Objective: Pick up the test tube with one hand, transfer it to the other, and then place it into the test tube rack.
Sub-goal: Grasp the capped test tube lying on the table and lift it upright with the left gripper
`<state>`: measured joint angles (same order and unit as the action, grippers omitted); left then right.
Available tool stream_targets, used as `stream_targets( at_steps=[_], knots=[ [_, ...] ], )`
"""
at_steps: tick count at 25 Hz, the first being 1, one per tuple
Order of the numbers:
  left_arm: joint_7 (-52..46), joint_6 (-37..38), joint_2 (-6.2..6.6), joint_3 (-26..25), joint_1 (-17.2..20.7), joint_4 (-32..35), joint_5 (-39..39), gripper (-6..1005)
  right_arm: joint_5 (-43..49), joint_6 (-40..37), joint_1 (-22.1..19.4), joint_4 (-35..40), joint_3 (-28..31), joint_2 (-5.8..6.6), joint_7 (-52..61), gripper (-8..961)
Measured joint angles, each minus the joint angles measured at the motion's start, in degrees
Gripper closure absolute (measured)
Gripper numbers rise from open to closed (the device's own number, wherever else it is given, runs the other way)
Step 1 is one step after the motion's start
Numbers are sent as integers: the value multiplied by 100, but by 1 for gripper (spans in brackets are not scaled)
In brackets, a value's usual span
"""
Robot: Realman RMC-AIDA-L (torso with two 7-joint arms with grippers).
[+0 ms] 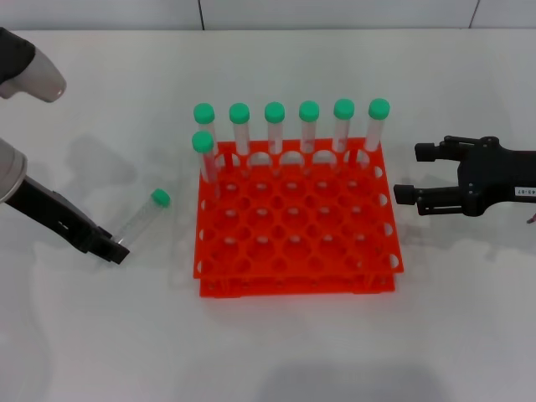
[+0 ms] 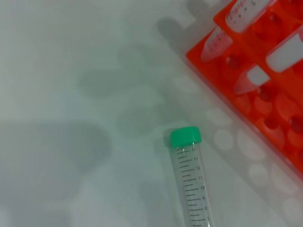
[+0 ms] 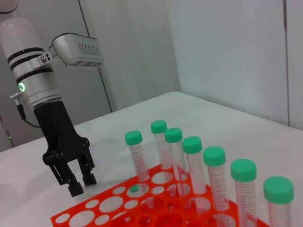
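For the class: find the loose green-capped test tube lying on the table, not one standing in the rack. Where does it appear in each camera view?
Head view: the test tube lies left of the test tube rack, by the left tool.
Left wrist view: it fills the lower middle, cap toward the rack.
Right wrist view: barely visible, behind the rack.
Shared landmark: the rack.

Looks like a laboratory bench or a robot test cell. Bright orange-red test tube rack [image 1: 296, 219] with a grid of round holes, standing on a plain white table [image 1: 268, 352]. Row of clear graduated tubes with green screw caps [image 1: 309, 126] upright in the rack, one more test tube [image 1: 144, 216] lying loose on the table. Bare pale wall panels [image 3: 227, 52] behind, nothing domestic anywhere.
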<state>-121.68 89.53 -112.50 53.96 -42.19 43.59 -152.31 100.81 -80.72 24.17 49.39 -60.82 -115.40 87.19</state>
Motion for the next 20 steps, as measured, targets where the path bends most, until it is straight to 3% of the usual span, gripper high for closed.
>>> stream_targets(
  at_steps=[20],
  knots=[
    [7, -136, -26, 1, -70, -162, -116, 673, 0, 39, 12, -51, 0, 0, -51, 101]
  ],
)
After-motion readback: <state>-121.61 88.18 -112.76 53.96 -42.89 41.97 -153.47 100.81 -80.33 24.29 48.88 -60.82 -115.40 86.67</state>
